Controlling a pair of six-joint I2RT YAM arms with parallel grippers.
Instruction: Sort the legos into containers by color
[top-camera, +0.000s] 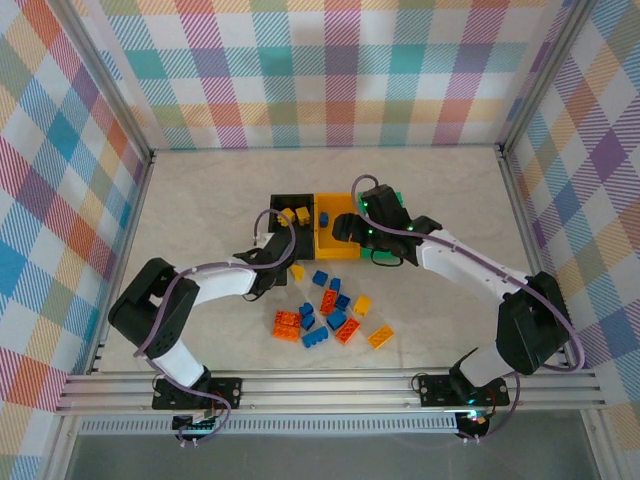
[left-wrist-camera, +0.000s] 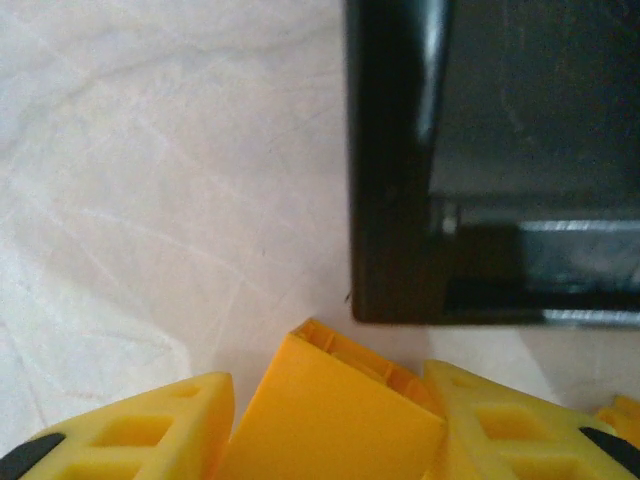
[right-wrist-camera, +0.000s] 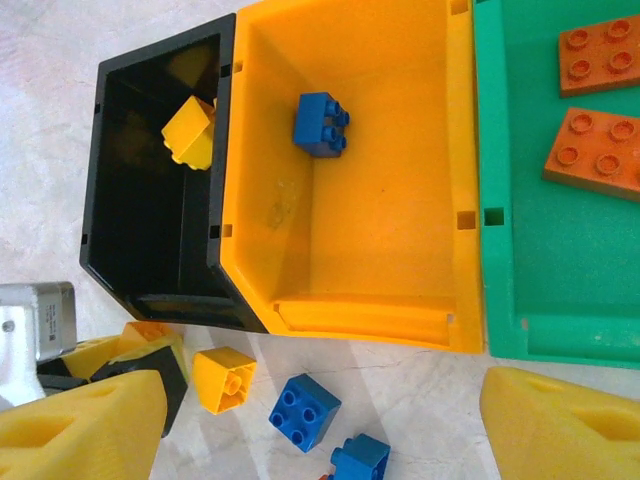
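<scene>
i am closing my left gripper (left-wrist-camera: 325, 425) on a yellow brick (left-wrist-camera: 320, 395), which is sitting between both fingers. it is lying on the table just beside the near corner of the black bin (left-wrist-camera: 480, 150), not yet over the opening.

my right gripper (right-wrist-camera: 320, 430) is hovering over the near edge of the joined bins with its jaws standing wide apart and gripping nothing.

findings on progress:
- the black bin (right-wrist-camera: 150, 200) is holding at least one yellow piece (right-wrist-camera: 190, 130); the top view is suggesting two there.
- the yellow-orange bin (right-wrist-camera: 380, 220) is holding one blue brick (right-wrist-camera: 320, 123).
- the green bin (right-wrist-camera: 520, 250) is holding two orange plates (right-wrist-camera: 595, 155).
- so each colour is already going to its own bin: yellow to black, blue to yellow-orange, orange to green.

outstanding: a loose cluster (top-camera: 330, 315) is lying on the table (top-camera: 200, 200) near the bins. i am counting roughly six blue, three orange and three yellow pieces in it, though some are overlapping.

i am judging the sort as under way but less than half done. the piece between my left gripper's fingers is looking like the next one due for the black bin.
</scene>
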